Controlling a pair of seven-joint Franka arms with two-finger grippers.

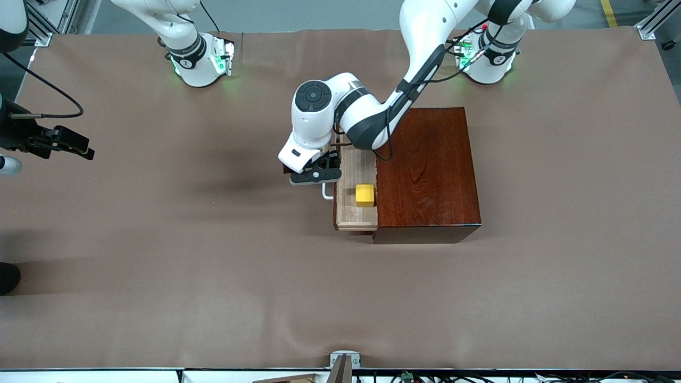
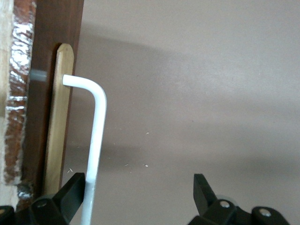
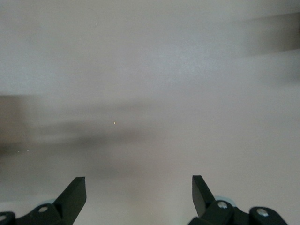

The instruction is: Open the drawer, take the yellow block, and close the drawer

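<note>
We see a glossy, smooth mahogany-coloured box (image 1: 428, 170), its drawer (image 1: 355, 213) of pale matt wood with a smooth white handle (image 2: 96, 136), on a matt brown cloth-covered table (image 1: 159, 266)

block (image 1: 364, 194) in drawer (image 1: 354, 213) | drawer out of box (image 1: 428, 173), toward right arm's end

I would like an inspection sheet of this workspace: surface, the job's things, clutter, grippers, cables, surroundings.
Surface: brown table cover, wrinkled.
Job's things: drawer pulled partly out of the mahogany box; yellow block lies in it; white handle on its front.
Clutter: nothing seen.
Grippers: left gripper open, at the handle, one finger beside its bar; right gripper open, waiting over bare cover at the right arm's end.
Cables: black cable near the right gripper.
Surroundings: metal frame at the table corner.
</note>
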